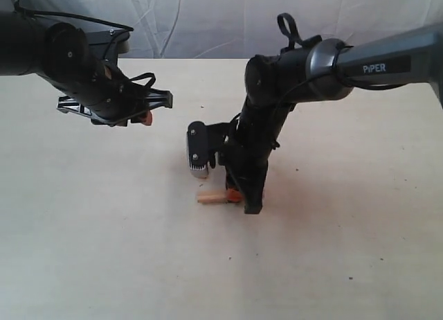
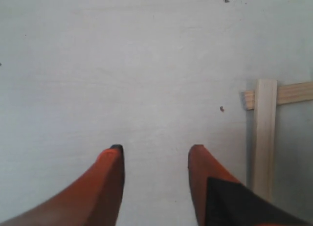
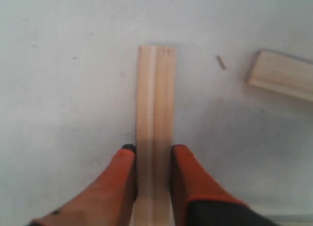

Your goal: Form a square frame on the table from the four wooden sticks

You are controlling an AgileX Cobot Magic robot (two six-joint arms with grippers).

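Observation:
My right gripper [image 3: 153, 147] is shut on a pale wooden stick [image 3: 155, 99] that lies flat on the cream table [image 3: 63, 89], one orange finger pressed to each long side. A line runs along the stick's length; I cannot tell whether it is one stick or two side by side. Another stick [image 3: 283, 74] lies apart from it. In the exterior view the right gripper [image 1: 234, 193] is down at the table with a stick end [image 1: 210, 197] poking out beside it. My left gripper [image 2: 156, 147] hangs open and empty; two sticks [image 2: 265, 138] [image 2: 288, 94] meet in a corner beside it.
In the exterior view the left gripper [image 1: 144, 118] hovers above the table [image 1: 104, 251] at the upper left, well away from the right arm [image 1: 263, 133]. A pale cloth backdrop [image 1: 208, 22] closes the far edge. Small dark specks dot the tabletop.

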